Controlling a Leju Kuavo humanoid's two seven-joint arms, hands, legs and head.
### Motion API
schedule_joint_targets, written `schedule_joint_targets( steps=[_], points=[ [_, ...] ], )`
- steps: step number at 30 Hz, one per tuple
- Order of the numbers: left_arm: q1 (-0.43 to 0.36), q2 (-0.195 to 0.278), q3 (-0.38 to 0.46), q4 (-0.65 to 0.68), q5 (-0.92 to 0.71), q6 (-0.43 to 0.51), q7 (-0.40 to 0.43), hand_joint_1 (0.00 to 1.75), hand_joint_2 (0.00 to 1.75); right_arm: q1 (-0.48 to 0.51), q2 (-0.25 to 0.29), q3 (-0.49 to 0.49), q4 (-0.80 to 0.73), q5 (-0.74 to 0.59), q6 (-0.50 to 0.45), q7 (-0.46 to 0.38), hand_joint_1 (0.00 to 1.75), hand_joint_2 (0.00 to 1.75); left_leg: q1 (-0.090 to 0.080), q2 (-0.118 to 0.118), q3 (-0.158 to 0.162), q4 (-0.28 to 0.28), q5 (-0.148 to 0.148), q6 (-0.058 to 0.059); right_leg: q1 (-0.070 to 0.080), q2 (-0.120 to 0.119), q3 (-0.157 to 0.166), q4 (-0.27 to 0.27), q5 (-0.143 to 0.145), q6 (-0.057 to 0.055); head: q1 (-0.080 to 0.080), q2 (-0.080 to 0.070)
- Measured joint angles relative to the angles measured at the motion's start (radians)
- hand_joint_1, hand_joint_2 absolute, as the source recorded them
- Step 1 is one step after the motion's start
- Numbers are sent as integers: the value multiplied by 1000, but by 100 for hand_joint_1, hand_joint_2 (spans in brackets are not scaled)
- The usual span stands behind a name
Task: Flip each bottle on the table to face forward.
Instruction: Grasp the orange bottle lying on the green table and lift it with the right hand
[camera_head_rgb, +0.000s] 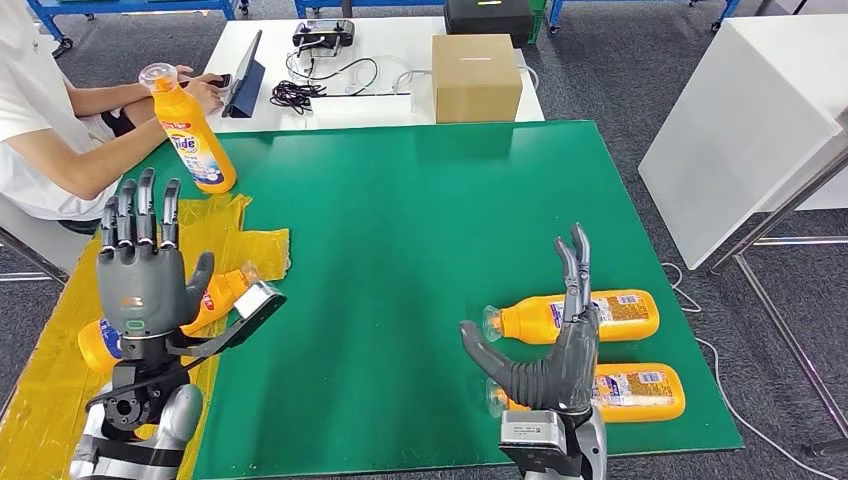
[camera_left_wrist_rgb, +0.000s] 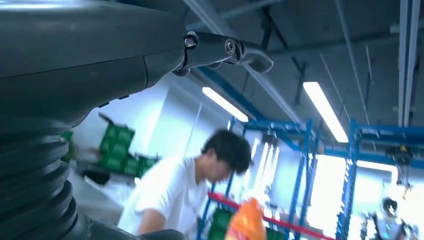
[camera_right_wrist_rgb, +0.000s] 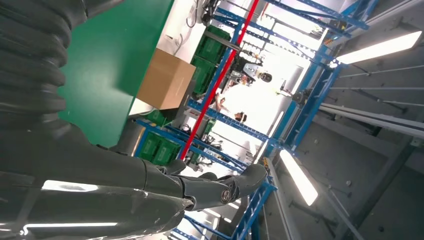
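**Head view: right hand open beside two lying bottles**

Head view shows the right hand (camera_head_rgb: 560, 345) raised edge-on over the green table (camera_head_rgb: 420, 200), fingers straight and pointing toward 12 o'clock, thumb spread toward 9 o'clock. It holds nothing. Two orange bottles lie on their sides just beside it, toward 3 o'clock. The upper bottle (camera_head_rgb: 580, 317) and the lower bottle (camera_head_rgb: 630, 392) both run with their long axes from 9 to 3 o'clock, caps pointing to 9 o'clock, toward the hand. The palm partly covers the cap end of each, but it does not touch them.

The left hand (camera_head_rgb: 140, 275) is also raised, palm away from the camera, fingers upright and apart, holding nothing. Behind it another bottle (camera_head_rgb: 215, 295) lies on a yellow sheet (camera_head_rgb: 250, 245), tilted with its cap toward 2 o'clock. A fourth bottle (camera_head_rgb: 190, 130) stands at the table's 10 o'clock corner, near a seated person (camera_head_rgb: 40, 120).

My judgement: the right hand is far nearer the two lying bottles, so it should take one of them next, closing across the bottle's short width rather than along its length.
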Motion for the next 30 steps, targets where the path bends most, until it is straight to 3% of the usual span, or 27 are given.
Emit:
schedule_joint_targets(
  steps=[6, 8, 11, 14, 18, 24, 30],
  points=[
    [51, -72, -12, -81, 87, 21, -92, 0, 175, 10, 0, -3, -1, 29, -16, 8, 0, 175, 0, 0, 0, 0, 0, 0, 0, 0, 0, 0, 0, 0, 0, 0],
    [63, -85, -54, -105, 237, -18, -101, 0, 175, 18, -2, -6, -5, 85, -12, 35, 0, 175, -1, 0, 0, 0, 0, 0, -1, 0, 0, 0, 0, 0, 1, 0],
    [84, -87, -110, -141, 578, -133, -170, 0, 175, 23, -38, -16, -7, 278, 66, 155, 0, 175, -1, 0, -1, 0, 0, 1, -1, 0, 0, 0, 0, 0, 0, 0],
    [116, -84, -126, -164, 950, -312, -279, 0, 175, 15, -148, -43, 9, 442, 191, 265, 0, 175, -2, -1, -1, 0, 0, 1, -2, -1, 0, -1, 0, 0, 0, 0],
    [147, -81, -104, -166, 1202, -452, -376, 0, 175, -8, -334, -112, 63, 456, 306, 252, 0, 175, -3, -1, -2, 2, -1, 2, -4, 0, 0, -1, 1, 1, 0, 0],
    [164, -78, -84, -155, 1365, -554, -412, 0, 175, -82, -558, -180, 186, 423, 438, 231, 0, 175, -4, -1, -2, 2, 0, 3, -4, 0, 0, -1, 2, 2, 0, 0],
    [162, -76, -83, -136, 1403, -579, -406, 0, 175, -136, -654, -191, 272, 406, 468, 232, 0, 175, -4, 0, -2, 2, 0, 3, -3, 0, 0, -1, 2, 3, 0, 0]
  ],
)
